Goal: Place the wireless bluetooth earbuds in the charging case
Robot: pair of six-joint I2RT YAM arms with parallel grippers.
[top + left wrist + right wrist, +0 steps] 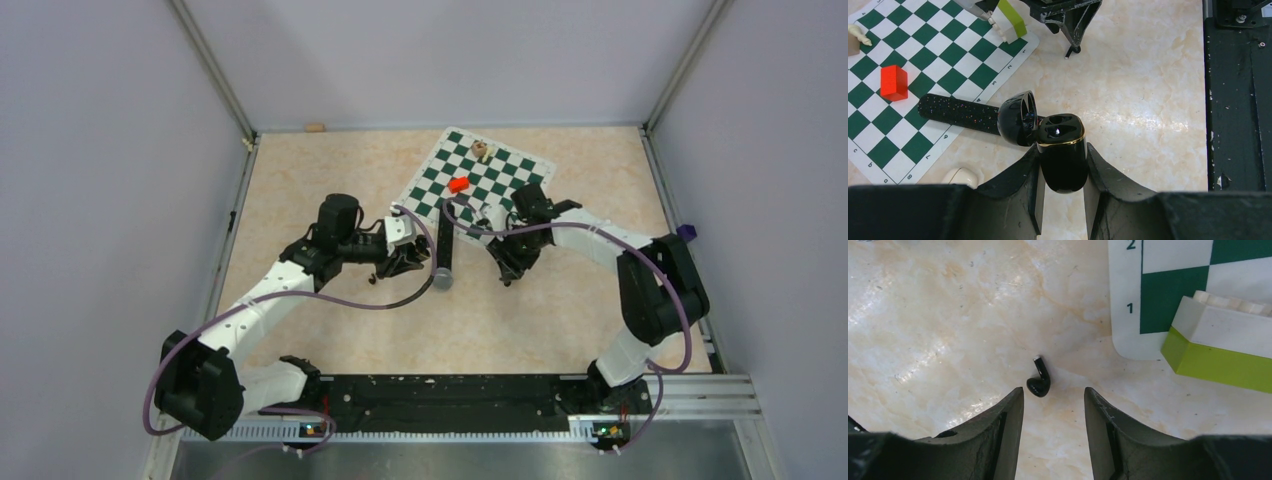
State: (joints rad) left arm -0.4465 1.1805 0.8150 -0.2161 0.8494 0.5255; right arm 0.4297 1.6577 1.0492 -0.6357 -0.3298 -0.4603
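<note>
My left gripper (1063, 148) is shut on the black charging case (1063, 160), which has a gold rim. Its lid (1017, 119) stands open to the left and two dark wells face up. In the top view this gripper (405, 256) is left of the table's middle. One black earbud (1039, 382) with a short stem lies on the table just ahead of my right gripper (1053, 390), nearer its left finger. That gripper is open and empty, low over the table (510, 268). The other earbuds are not clearly in view.
A black glittery microphone (958, 113) lies behind the case lid, half on the chess mat (938, 55). A red block (894, 82) and a white and yellow-green block (1223, 347) sit on the mat. An off-white rounded object (962, 176) lies left of my left fingers.
</note>
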